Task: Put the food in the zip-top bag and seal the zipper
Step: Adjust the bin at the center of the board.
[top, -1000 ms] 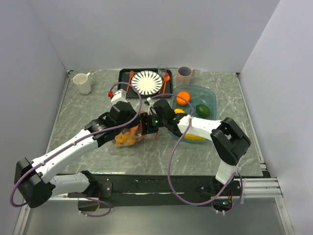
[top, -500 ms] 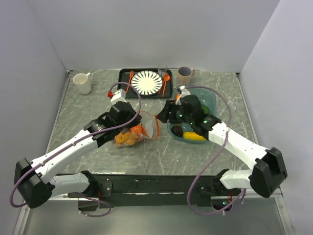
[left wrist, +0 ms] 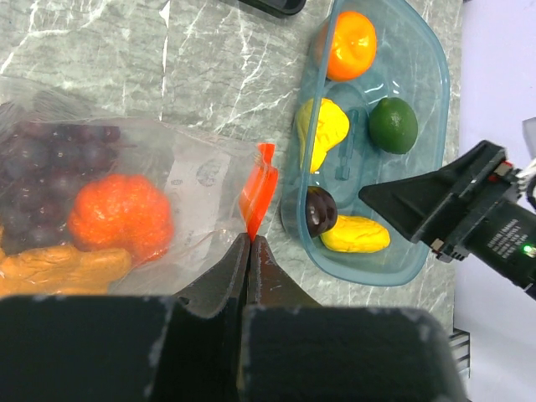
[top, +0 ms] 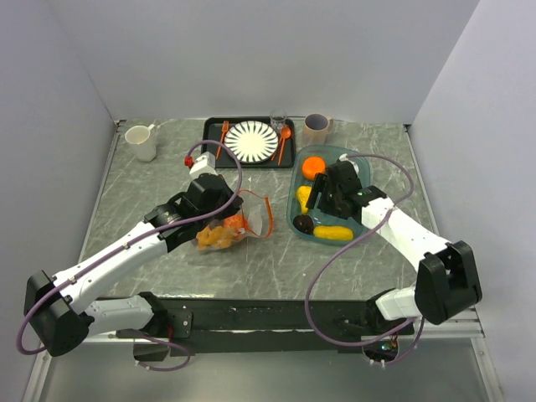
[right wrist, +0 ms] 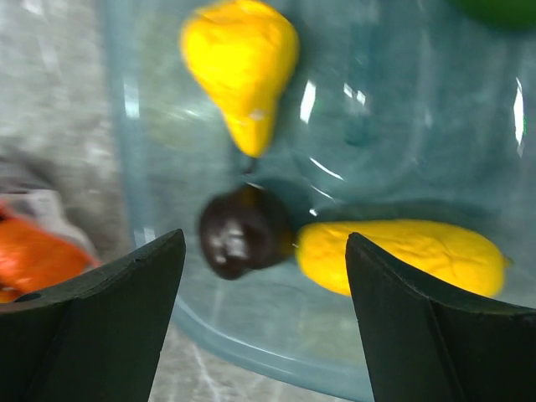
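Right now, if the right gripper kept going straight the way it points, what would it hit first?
Most likely the dark plum in the teal tub: it lies between the fingers of the open right gripper, a yellow piece beside it. Depth is unclear.

Bare tabletop (left wrist: 209, 75) separates the zip-top bag (left wrist: 193, 176) from the walled teal tub (left wrist: 419, 67).

Your blurry right wrist view cuts off the round green toy fruit (right wrist: 498, 7) at the top, your right arm (top: 394, 230) hides it from above, and the soft clear plastic bag (left wrist: 193, 176) runs off the left wrist view.
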